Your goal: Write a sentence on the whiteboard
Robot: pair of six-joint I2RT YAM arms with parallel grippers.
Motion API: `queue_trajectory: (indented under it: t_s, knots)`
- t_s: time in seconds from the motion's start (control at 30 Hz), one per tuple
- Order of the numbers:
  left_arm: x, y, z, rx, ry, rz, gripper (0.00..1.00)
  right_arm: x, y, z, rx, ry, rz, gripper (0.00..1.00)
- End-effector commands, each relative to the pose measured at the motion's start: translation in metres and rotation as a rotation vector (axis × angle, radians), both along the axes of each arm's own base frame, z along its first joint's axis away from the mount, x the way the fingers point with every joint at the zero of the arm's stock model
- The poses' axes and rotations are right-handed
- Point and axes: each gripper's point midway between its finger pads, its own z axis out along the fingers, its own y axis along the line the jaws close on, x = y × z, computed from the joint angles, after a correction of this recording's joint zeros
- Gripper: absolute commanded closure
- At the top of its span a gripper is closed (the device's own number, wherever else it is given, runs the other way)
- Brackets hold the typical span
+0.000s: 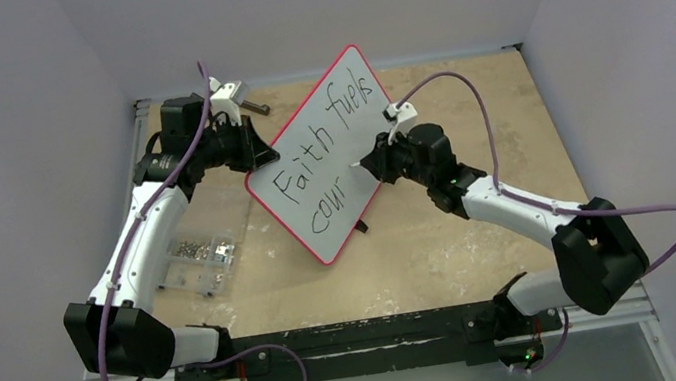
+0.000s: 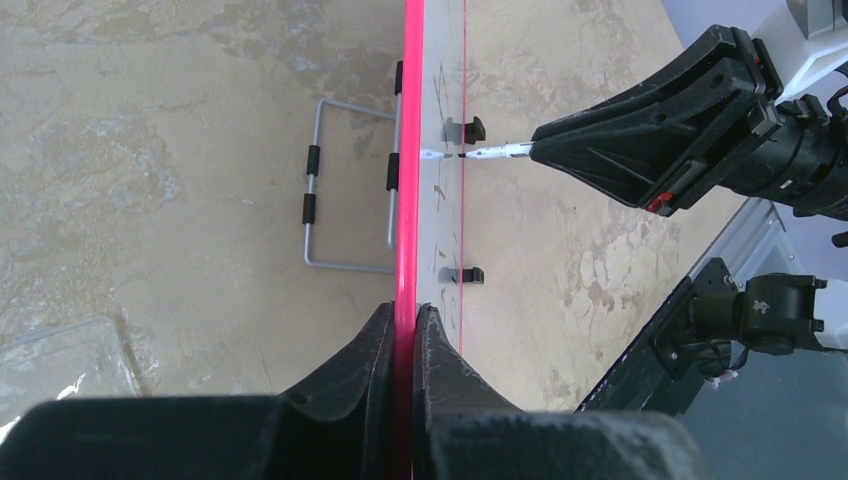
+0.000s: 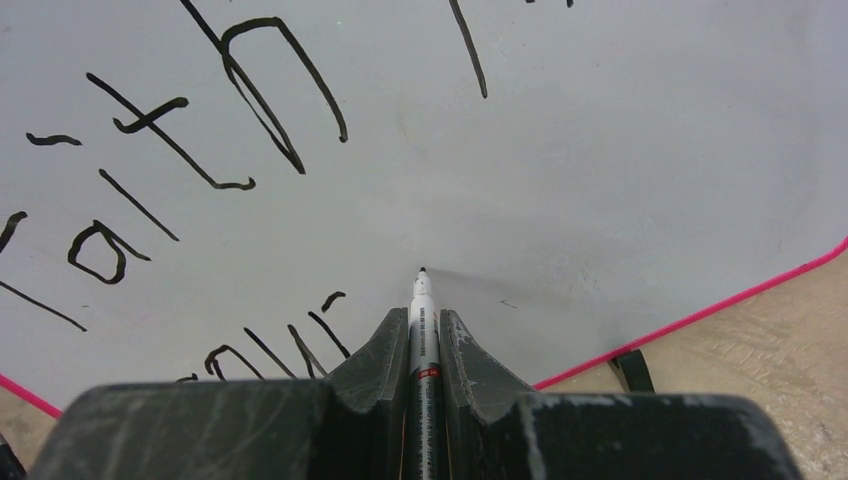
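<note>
Tan mottled tabletop [image 1: 481, 230] carries the scene. Over its middle stands the large glossy white whiteboard with thin red rim [image 1: 306, 140], tilted up on edge, its written face turned toward the right arm. The left gripper [image 2: 405, 330] is pressed together on the board's red rim at the upper left side, one finger on each face. The right gripper [image 3: 423, 325] pinches a slim black-and-white marker [image 3: 424, 345] between its closed fingers. Black handwritten lettering, the sentence [image 1: 311, 169], reads "Faith fuels" on the top line and "cour" below it. A clear plastic tray of small metal parts [image 1: 197, 257] lies on the table beside the left arm. The marker's black tip meets the board just right of "cour".
</note>
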Motion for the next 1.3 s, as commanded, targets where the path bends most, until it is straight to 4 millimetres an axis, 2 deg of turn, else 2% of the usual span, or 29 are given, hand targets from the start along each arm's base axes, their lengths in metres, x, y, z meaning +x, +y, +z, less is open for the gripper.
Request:
queue_trajectory:
  t_s: [0.0,0.17,0.53,1.0,1.1,1.27]
  knots:
    - [0.016,0.015,0.01,0.061,-0.098,0.063,1.0,0.012,0.006,0.028,0.017,-0.083,0.02,1.0]
    - [0.016,0.016,0.011,0.061,-0.099,0.063,1.0,0.007,0.011,0.028,0.011,-0.092,0.065,1.0]
    - [0.015,0.016,0.011,0.061,-0.101,0.063,1.0,-0.007,0.022,0.013,0.013,-0.056,0.165,1.0]
    - [0.015,0.016,0.011,0.061,-0.101,0.063,1.0,-0.016,0.011,-0.013,-0.025,-0.008,0.141,1.0]
    - [0.015,0.016,0.011,0.061,-0.1,0.063,1.0,-0.013,0.006,-0.013,-0.034,-0.011,0.111,1.0]
    - [0.015,0.016,0.011,0.061,-0.101,0.063,1.0,-0.005,0.001,-0.002,-0.034,-0.035,0.06,1.0]
